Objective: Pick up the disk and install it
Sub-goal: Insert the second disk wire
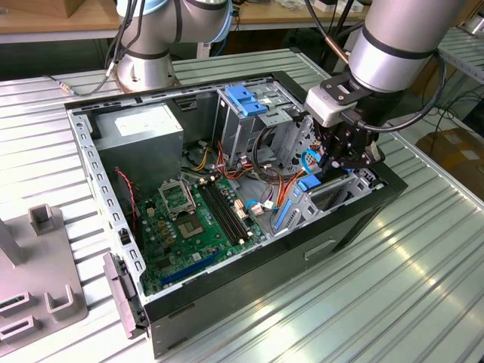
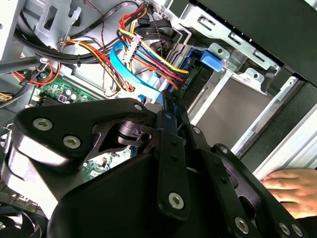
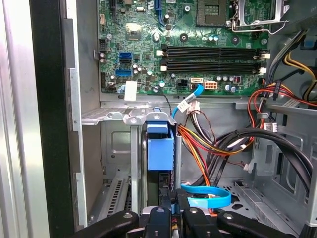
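My gripper (image 1: 338,160) reaches into the open computer case (image 1: 355,227) at the exterior view's right, down by the lower drive bay. Its fingers (image 2: 171,144) are shut on the thin edge of the disk (image 2: 192,82), which stands on edge in the bay slot. The disk's blue side rail (image 3: 161,148) sits between the metal bay walls, with the dark drive body (image 3: 166,184) below it running into the fingers (image 3: 159,218). In the exterior view the disk's blue rail (image 1: 308,184) shows just beside the gripper.
A blue flat cable (image 3: 208,196) and orange, red and yellow wire bundles (image 3: 208,148) crowd the bay. The motherboard (image 1: 189,219), power supply box (image 1: 140,132) and upper cage with blue tab (image 1: 246,98) fill the case. A hand (image 2: 287,186) rests on the table beside the case.
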You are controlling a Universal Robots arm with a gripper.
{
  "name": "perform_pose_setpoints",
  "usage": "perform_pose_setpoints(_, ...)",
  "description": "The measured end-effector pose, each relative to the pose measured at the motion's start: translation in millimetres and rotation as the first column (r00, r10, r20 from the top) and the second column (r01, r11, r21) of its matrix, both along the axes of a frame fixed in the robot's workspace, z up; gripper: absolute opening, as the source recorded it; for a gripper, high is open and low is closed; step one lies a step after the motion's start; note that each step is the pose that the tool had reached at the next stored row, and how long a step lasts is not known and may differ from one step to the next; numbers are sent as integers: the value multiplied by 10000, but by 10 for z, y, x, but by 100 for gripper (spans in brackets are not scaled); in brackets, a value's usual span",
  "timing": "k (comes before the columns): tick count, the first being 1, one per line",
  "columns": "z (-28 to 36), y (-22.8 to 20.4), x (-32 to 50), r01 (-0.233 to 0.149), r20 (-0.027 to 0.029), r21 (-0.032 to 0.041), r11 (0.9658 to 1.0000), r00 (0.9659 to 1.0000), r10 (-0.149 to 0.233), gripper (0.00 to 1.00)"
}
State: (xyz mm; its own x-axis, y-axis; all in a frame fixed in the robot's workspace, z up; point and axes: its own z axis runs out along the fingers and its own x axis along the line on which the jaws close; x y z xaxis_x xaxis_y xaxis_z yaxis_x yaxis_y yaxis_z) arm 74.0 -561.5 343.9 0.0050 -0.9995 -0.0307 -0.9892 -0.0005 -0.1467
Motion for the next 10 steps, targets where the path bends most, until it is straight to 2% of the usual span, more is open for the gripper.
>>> perform_pose_setpoints(10,19,-3,12,7,-4,-12,10000,10000,-7,16)
